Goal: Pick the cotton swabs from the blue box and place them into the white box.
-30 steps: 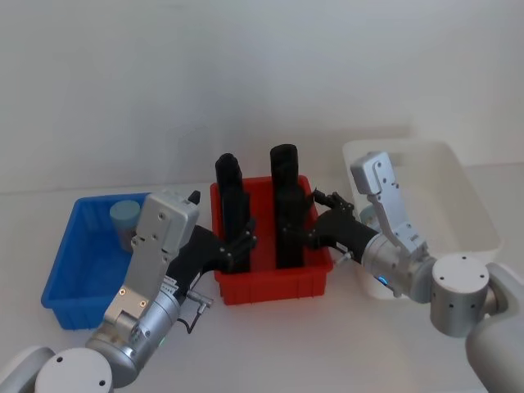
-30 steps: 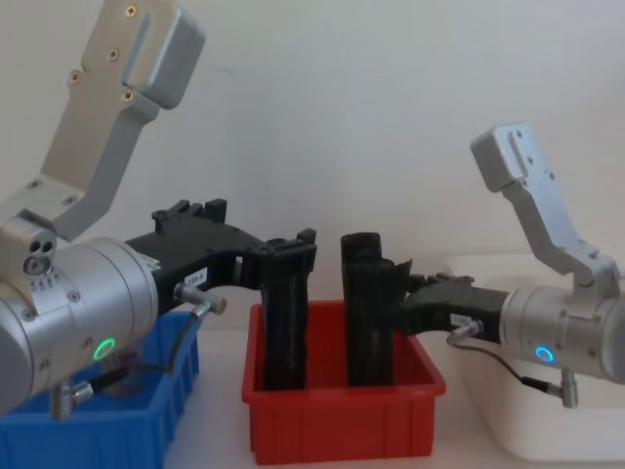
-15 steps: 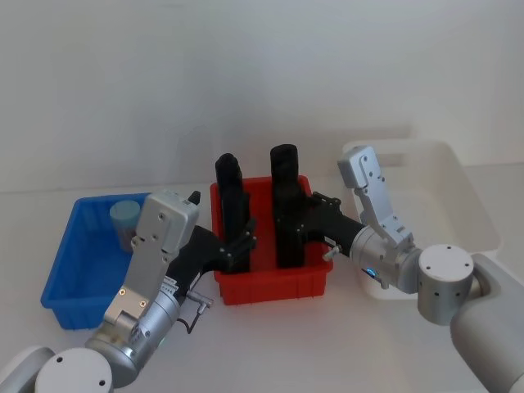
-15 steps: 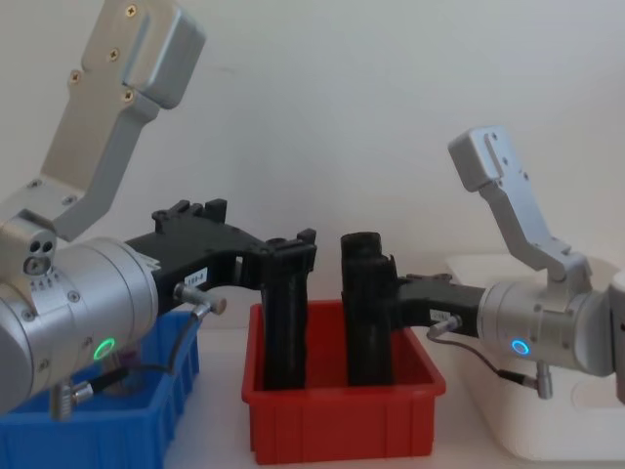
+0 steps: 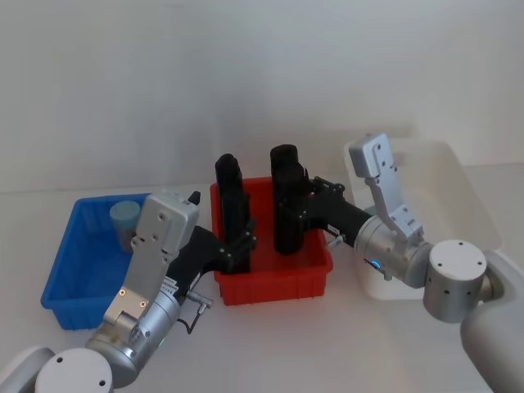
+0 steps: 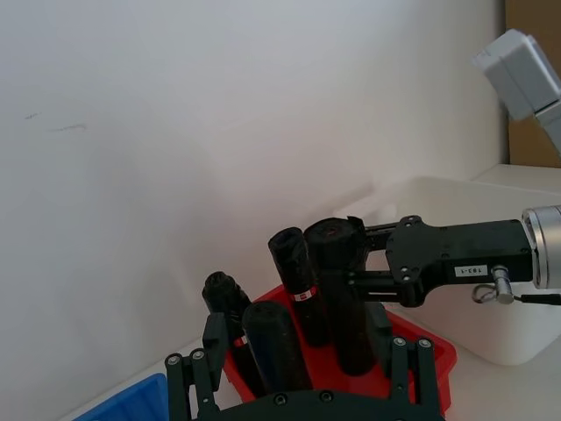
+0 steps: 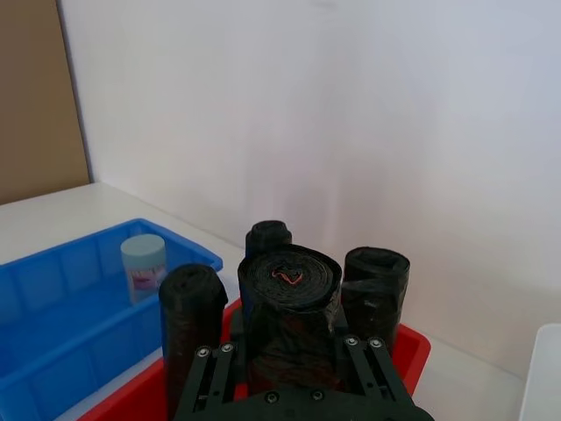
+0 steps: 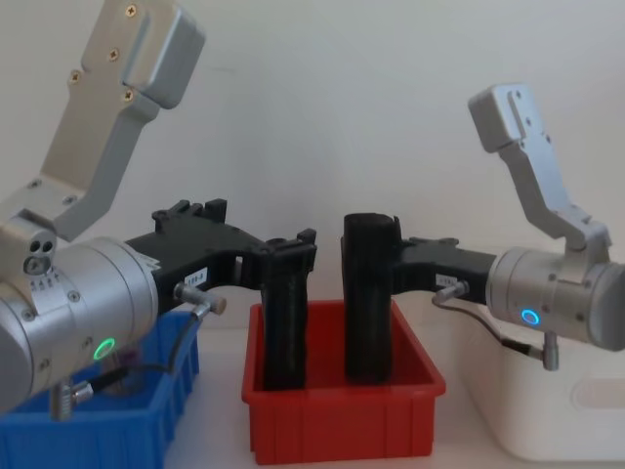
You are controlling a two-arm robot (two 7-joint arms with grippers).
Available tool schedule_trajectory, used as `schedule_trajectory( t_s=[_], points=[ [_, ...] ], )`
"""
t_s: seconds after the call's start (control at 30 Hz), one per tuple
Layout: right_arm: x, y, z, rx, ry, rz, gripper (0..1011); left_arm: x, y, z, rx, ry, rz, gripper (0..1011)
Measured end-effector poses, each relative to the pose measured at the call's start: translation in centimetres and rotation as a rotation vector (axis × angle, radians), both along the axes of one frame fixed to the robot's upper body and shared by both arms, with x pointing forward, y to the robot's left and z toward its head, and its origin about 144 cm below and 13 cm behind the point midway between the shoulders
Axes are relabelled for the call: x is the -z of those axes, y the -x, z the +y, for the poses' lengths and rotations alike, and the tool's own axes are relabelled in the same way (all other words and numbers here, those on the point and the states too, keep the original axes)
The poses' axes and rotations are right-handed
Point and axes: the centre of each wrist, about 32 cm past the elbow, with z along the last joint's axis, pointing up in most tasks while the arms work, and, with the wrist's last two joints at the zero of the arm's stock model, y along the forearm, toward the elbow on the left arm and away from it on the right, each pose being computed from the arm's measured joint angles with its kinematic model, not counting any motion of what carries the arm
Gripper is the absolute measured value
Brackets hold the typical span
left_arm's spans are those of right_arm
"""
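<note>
The right gripper (image 5: pixel 296 214) has its jaws clenched on a black roll (image 5: pixel 286 201) above the red bin (image 5: pixel 274 282). The left gripper (image 5: pixel 239 246) is open at another roll (image 5: pixel 230 199). One cotton swabs (image 5: pixel 125 223) tub stands in the blue box (image 5: pixel 67 282) at its far edge; the white box (image 5: pixel 471 213) sits by the worktop's right edge.

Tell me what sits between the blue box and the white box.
The red bin holding tall black rolls, seen in the head view between the blue box and the white box.
</note>
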Motion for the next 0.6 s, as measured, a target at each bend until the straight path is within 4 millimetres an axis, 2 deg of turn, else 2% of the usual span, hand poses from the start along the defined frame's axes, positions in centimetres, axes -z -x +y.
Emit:
schedule_trajectory(
  t_s=[0.6],
  points=[
    [-4.4,3.6,-1.7,0.078,-0.056,-0.143,509,0.0,0.0,0.0,0.000,0.000,0.000,1004]
  ],
)
